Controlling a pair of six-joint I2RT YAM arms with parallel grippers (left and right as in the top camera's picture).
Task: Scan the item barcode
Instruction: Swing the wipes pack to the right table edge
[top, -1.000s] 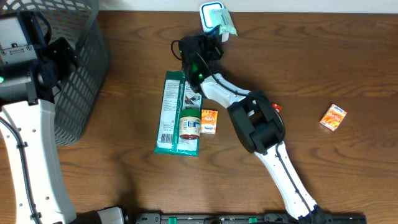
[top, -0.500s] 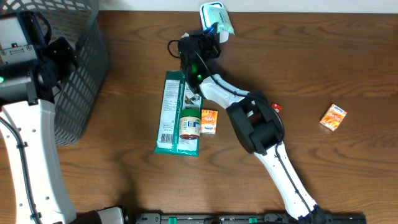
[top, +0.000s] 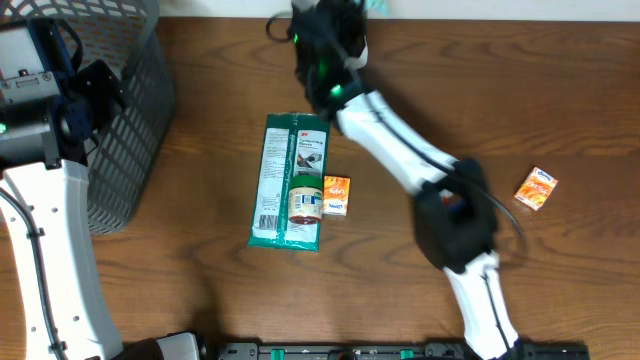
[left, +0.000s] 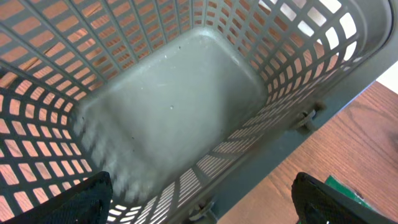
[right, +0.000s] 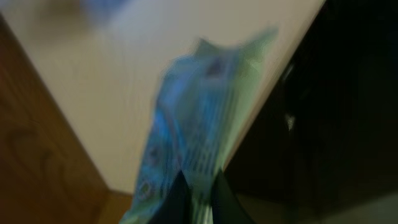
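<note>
The item is a blue-green packet (right: 199, 124), blurred in the right wrist view against a pale surface and a dark area to the right. My right gripper (right: 200, 202) is shut on its lower edge, with one dark finger on each side. From overhead the right arm reaches to the table's back edge, and only a sliver of the packet (top: 374, 5) shows at the top of the frame. No barcode can be made out. My left gripper (left: 205, 202) stands open and empty over the grey basket (left: 168, 106).
The mesh basket (top: 130, 120) stands at the back left. On the wooden table lie a long green packet (top: 288, 180), a small jar (top: 306, 200) lying on it, an orange box (top: 336, 195) beside them, and another orange box (top: 536, 188) at the right.
My right arm has swung toward the back edge with the packet in its grip, and its elbow has shifted right. The left arm has not moved.
</note>
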